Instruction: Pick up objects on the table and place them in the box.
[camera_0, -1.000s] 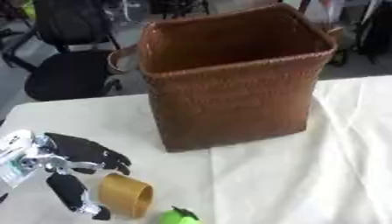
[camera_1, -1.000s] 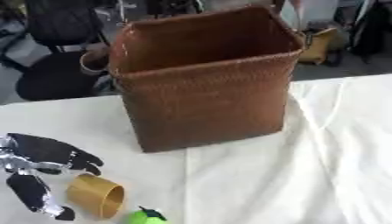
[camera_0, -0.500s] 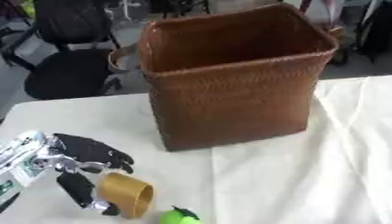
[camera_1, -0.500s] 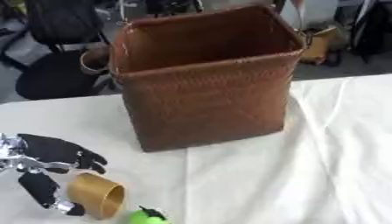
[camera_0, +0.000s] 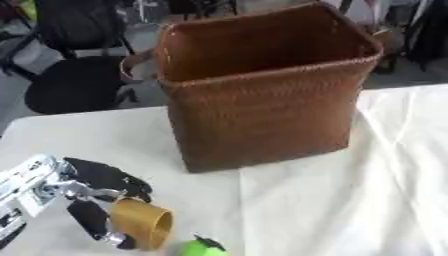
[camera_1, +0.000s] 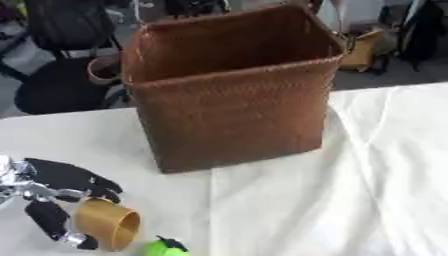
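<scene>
A tall brown woven box (camera_0: 262, 115) stands on the white table, open at the top, and nothing shows inside it. At the lower left a tan cup (camera_0: 140, 222) lies on its side, mouth toward the right. My left hand (camera_0: 92, 175) reaches in from the left and brackets the cup's closed end. Its black fingers (camera_0: 129, 184) arch over the cup's top and its thumb (camera_0: 90, 224) runs down the cup's left side. The hand stands open. A small bright green object (camera_0: 203, 248) with a dark tip lies just right of the cup at the bottom edge. My right hand shows in no view.
White cloth (camera_1: 350, 190) covers the table to the right of the box. Beyond the table's far edge stand a black office chair (camera_0: 70, 85) at the left and a yellowish object (camera_1: 363, 50) behind the box.
My left hand has come down a little, and the cup still sits between thumb and fingers. The cup, green object and box have stayed put.
</scene>
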